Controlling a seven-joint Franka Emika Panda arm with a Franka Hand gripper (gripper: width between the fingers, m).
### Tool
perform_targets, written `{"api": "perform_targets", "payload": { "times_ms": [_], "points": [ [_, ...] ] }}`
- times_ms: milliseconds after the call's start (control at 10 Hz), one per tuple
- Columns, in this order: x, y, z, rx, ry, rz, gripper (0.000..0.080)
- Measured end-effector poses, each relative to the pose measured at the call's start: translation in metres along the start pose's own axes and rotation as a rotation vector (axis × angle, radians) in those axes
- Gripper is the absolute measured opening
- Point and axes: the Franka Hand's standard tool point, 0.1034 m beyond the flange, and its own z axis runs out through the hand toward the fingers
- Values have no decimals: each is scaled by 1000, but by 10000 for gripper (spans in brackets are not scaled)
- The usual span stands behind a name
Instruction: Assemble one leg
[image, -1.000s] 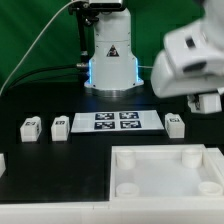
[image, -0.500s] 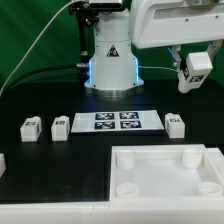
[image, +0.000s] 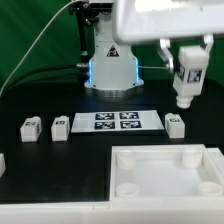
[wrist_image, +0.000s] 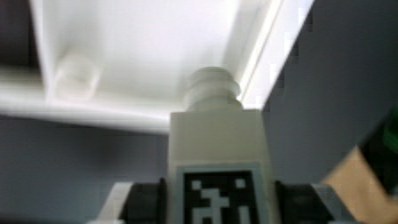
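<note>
My gripper (image: 190, 66) is shut on a leg (image: 187, 80), a small white post with a black-and-white tag. It holds the leg nearly upright, peg end down, high above the table at the exterior view's right. In the wrist view the leg (wrist_image: 217, 135) stands out from between the dark fingers (wrist_image: 150, 203), its tag facing the camera. Below it lies the large white square tray piece (wrist_image: 134, 40) with a round corner socket (wrist_image: 75, 76). That tray piece (image: 165, 182) fills the front right of the exterior view.
Three more legs lie on the black table: two at the left (image: 30, 126) (image: 60, 126) and one at the right (image: 175, 123). The marker board (image: 115, 121) lies between them. The arm's base (image: 110, 60) stands behind. A white part (image: 2, 161) shows at the left edge.
The gripper has risen from low at the right with the leg in it, shifted slightly left, and the leg has turned from tilted to nearly upright.
</note>
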Motion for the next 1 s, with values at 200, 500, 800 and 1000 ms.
{"api": "perform_targets", "payload": {
  "times_ms": [200,500,800,1000],
  "points": [
    [34,11,4,-20,180,0,290],
    [16,11,14,-24,205,2,290],
    [13,11,17,-25,208,-7,290],
    [-3,7,49,-7,158,-3,290]
  ]
}}
